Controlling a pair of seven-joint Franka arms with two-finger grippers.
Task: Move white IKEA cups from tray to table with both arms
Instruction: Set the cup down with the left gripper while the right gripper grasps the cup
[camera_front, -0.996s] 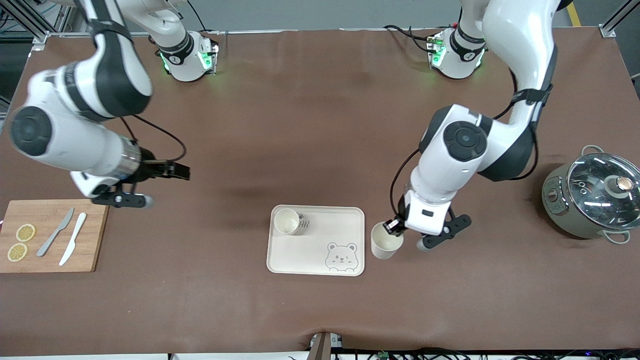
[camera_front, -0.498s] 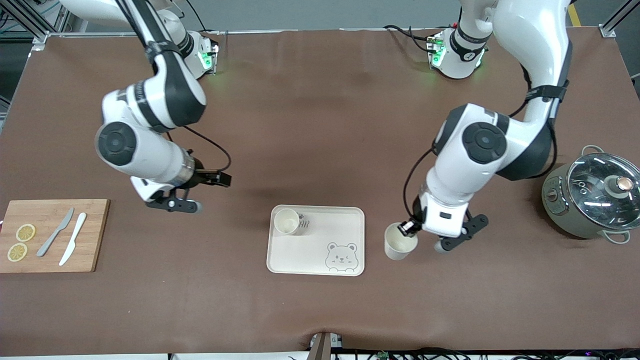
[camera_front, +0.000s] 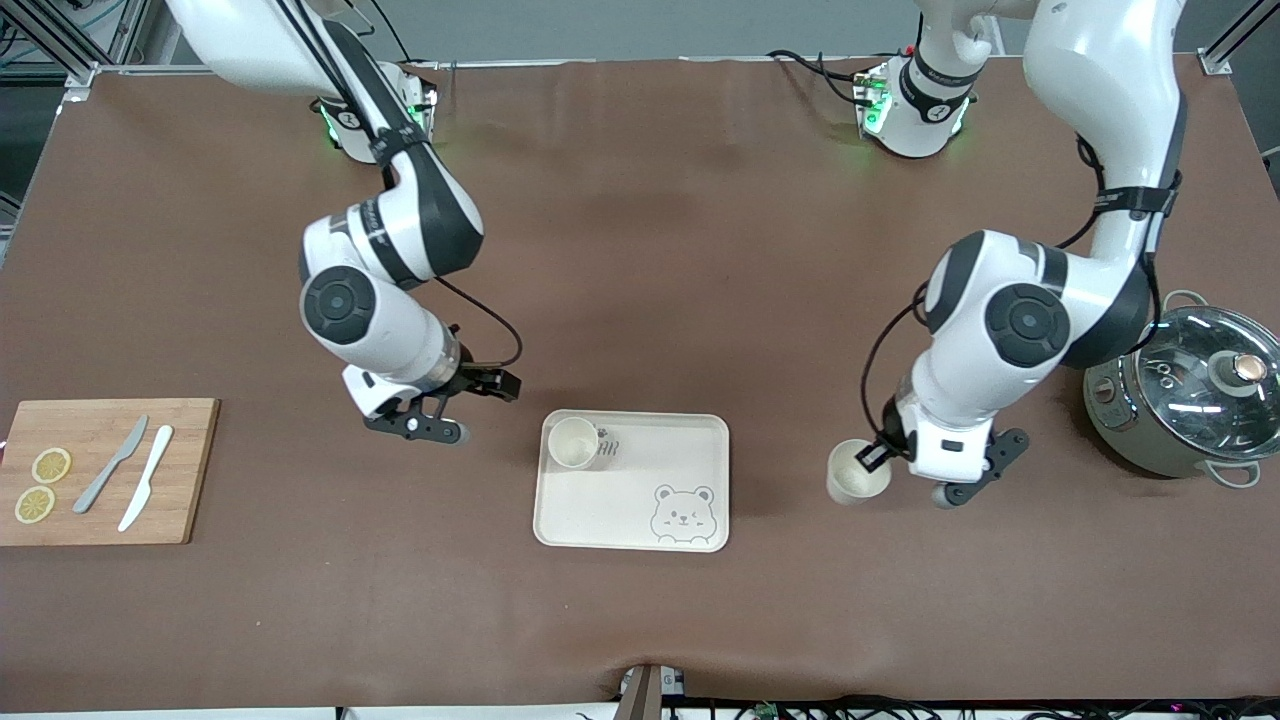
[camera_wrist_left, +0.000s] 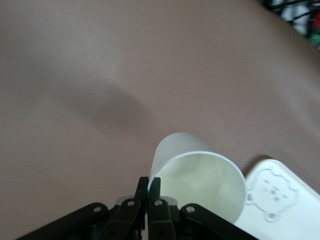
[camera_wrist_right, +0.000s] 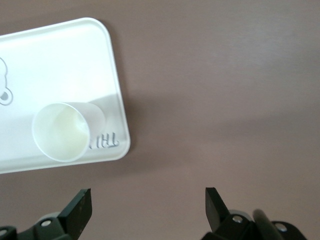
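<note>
One white cup (camera_front: 573, 442) stands upright in the corner of the cream bear-print tray (camera_front: 640, 480) that is toward the right arm's end and farther from the front camera. It also shows in the right wrist view (camera_wrist_right: 62, 131), on the tray (camera_wrist_right: 60, 60). My right gripper (camera_front: 492, 385) is open and empty over the table beside that corner (camera_wrist_right: 147, 202). My left gripper (camera_front: 873, 459) is shut on the rim of the second white cup (camera_front: 857, 483), over the table between the tray and the pot. The left wrist view shows the gripper (camera_wrist_left: 148, 186) pinching the cup's (camera_wrist_left: 200, 182) wall.
A wooden cutting board (camera_front: 180, 500) with two lemon slices and two knives (camera_front: 130, 478) lies at the right arm's end. A pot with a glass lid (camera_front: 1190, 390) stands at the left arm's end. The tray's bear corner shows in the left wrist view (camera_wrist_left: 280, 200).
My left gripper has carried its cup away from the tray's edge toward the pot. My right arm has swung from over the cutting board to beside the tray.
</note>
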